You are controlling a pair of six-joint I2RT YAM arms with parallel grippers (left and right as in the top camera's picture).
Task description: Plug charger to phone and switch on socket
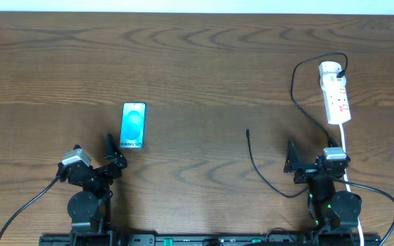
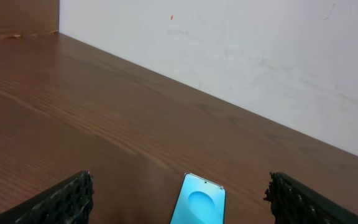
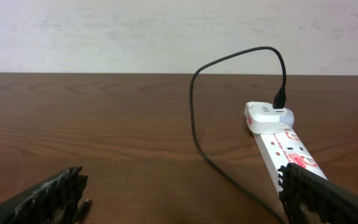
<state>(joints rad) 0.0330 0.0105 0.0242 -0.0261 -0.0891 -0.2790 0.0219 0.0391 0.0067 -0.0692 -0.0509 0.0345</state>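
The phone (image 1: 133,126) lies flat on the wooden table with its light-blue screen up. It also shows in the left wrist view (image 2: 199,202), just ahead of my open, empty left gripper (image 1: 94,147) (image 2: 179,180). The white socket strip (image 1: 336,96) (image 3: 288,146) lies at the right. The black charger cable (image 3: 192,106) runs from a plug at the strip's far end, loops left and comes back toward me. Its connector tip (image 1: 249,134) lies loose on the table, left of my open, empty right gripper (image 1: 312,152) (image 3: 180,173).
The strip's thick white cord (image 1: 345,147) runs toward me past the right arm's base. A white wall stands behind the table's far edge. The robots' own black cables trail off both wrists.
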